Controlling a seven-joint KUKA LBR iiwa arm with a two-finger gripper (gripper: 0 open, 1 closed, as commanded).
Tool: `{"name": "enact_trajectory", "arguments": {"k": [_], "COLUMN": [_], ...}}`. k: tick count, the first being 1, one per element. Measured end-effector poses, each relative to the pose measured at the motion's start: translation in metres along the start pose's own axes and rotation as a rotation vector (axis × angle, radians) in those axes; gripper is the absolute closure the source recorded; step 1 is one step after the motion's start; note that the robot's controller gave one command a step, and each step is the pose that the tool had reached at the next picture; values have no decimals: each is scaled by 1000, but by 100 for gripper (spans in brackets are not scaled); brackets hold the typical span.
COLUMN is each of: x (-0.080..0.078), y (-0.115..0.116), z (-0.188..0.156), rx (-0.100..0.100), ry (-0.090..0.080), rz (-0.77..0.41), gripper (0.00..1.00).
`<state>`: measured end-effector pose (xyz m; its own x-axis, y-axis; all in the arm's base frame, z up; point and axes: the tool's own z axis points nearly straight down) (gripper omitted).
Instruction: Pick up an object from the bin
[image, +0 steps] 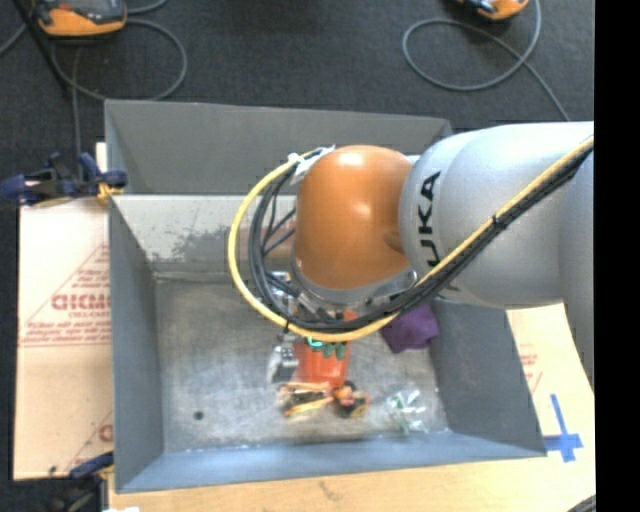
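A small heap (322, 400) of orange, yellow and dark bits lies on the bin (180, 340) floor, near the front wall at about its middle. The gripper (318, 366) hangs just over the heap's back edge; whether it is apart or together cannot be told. A pale clear-and-green thing (405, 408) lies just right of the heap. Farther back on the right, a purple thing (412, 328) sits partly under the arm (500, 220).

One camera looks down from above, slightly to one side, close on the grey bin (132, 330); the arm (500, 220) enters from the right.
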<state>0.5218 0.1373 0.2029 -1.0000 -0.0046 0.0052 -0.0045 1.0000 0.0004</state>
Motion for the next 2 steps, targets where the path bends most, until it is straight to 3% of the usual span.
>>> {"name": "enact_trajectory", "arguments": {"k": [1,2], "x": [-2,7], "y": [-1,-48], "z": [-4,27], "rx": [-1,-2], "ry": [-8,-10], "rz": [4,72], "gripper": [0,0]}}
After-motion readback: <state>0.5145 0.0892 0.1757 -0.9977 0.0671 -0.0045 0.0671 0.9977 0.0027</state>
